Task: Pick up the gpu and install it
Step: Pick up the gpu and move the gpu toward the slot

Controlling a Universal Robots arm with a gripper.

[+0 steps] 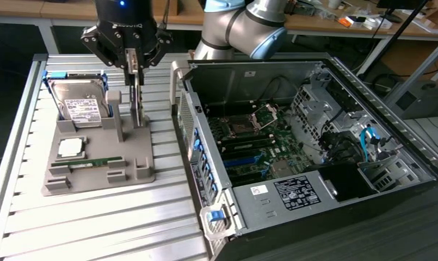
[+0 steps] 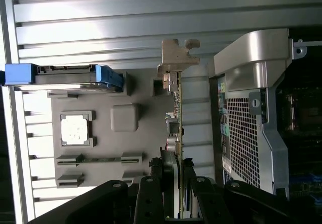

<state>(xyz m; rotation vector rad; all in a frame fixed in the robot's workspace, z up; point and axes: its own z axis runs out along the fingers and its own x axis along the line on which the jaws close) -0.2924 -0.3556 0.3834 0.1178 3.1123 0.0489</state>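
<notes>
Slatted bench (image 1: pixel 30 179): gpu (image 1: pixel 136 103) stands on edge in the grey holder (image 1: pixel 95 163), presumably so my gripper (image 1: pixel 132 66) can pinch it. It is clamped on the card now. Open case (image 1: pixel 291 141) at three o'clock, exterior view.

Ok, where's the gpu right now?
In the exterior view's left half, the gpu stands on edge on the grey holder, gripped by the gripper, between the hard drive and the computer case.
</notes>
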